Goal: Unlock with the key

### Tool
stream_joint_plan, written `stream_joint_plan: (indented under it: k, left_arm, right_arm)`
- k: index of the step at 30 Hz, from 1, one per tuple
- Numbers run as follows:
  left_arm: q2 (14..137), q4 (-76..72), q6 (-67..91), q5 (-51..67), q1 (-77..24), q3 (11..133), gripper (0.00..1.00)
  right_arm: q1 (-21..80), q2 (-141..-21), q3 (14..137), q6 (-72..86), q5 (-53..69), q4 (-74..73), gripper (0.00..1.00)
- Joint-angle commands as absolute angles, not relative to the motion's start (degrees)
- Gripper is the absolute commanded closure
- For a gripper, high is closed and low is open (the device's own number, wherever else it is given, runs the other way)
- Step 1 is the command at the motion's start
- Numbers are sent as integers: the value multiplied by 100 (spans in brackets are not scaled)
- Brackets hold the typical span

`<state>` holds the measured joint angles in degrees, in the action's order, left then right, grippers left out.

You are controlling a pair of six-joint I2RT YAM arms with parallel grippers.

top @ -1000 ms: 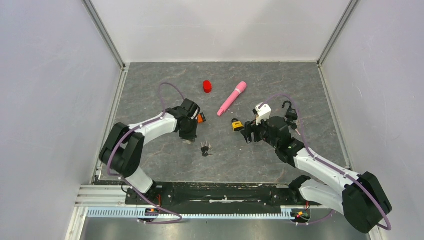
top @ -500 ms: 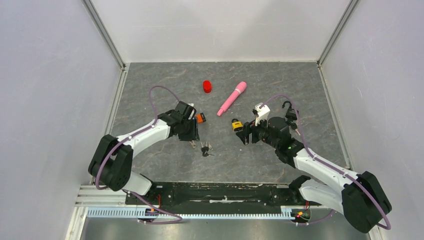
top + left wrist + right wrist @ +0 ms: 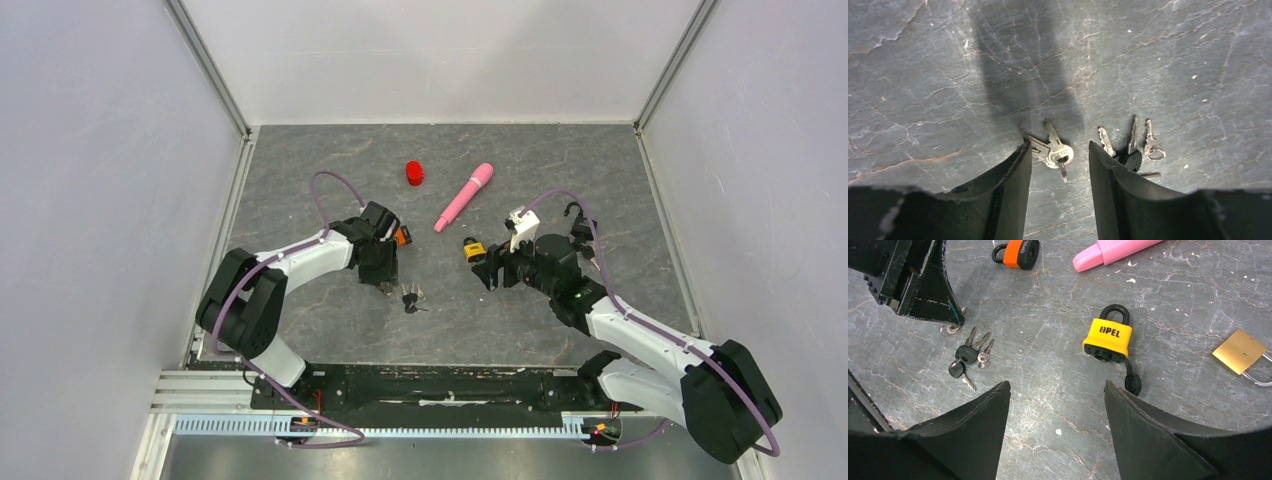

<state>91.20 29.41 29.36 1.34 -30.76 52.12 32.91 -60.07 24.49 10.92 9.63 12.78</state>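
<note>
While the left gripper (image 3: 1058,146) stood spread, a small silver key bunch (image 3: 1053,150) lay between its jaws. The right gripper (image 3: 1056,386) was spread too, near the yellow padlock (image 3: 1108,338)

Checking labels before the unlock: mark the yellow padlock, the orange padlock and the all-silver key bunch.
yellow padlock (image 3: 1108,337), right wrist view, on its yellow body.
orange padlock (image 3: 1017,253), right wrist view, on its orange body.
all-silver key bunch (image 3: 1057,151), left wrist view, on the joined key heads.
</note>
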Motion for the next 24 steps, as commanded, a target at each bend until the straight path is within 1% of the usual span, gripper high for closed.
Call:
stream_joint_plan:
  k: [1, 3, 7, 11, 13, 17, 20, 23, 24]
  left_arm:
    - [9200, 3088, 2993, -227, -3155, 5300, 46]
    - [9273, 3173, 2968, -367, -3189, 5325, 44]
    - [9546, 3332, 2917, -681, -3340, 5394, 44]
    - [9884, 3422, 2929, -835, -3551, 5432, 49]
    - [10004, 3466, 2944, -867, -3648, 5415, 56]
    - [9897, 3481, 2974, -928, -3752, 5281, 72]
    - [9544, 3442, 3027, -915, -3762, 5198, 82]
    - [9011, 3297, 3066, -918, -3764, 5132, 97]
    - [8851, 3204, 3086, -914, -3762, 5104, 98]
  right_arm:
    - [3312, -6077, 2452, 1107, 989, 1417, 29]
    - [3308, -6115, 2470, 1108, 994, 1430, 29]
    - [3311, -6119, 2471, 1111, 1010, 1433, 29]
    - [3313, -6110, 2461, 1108, 1008, 1425, 29]
    - [3311, -6091, 2461, 1115, 1011, 1415, 29]
    - [3314, -6057, 2452, 1112, 999, 1409, 29]
    - [3313, -6073, 2448, 1115, 1046, 1433, 29]
    - [3314, -6077, 2423, 1134, 1160, 1522, 29]
    - [3313, -6071, 2396, 1154, 1198, 1574, 29]
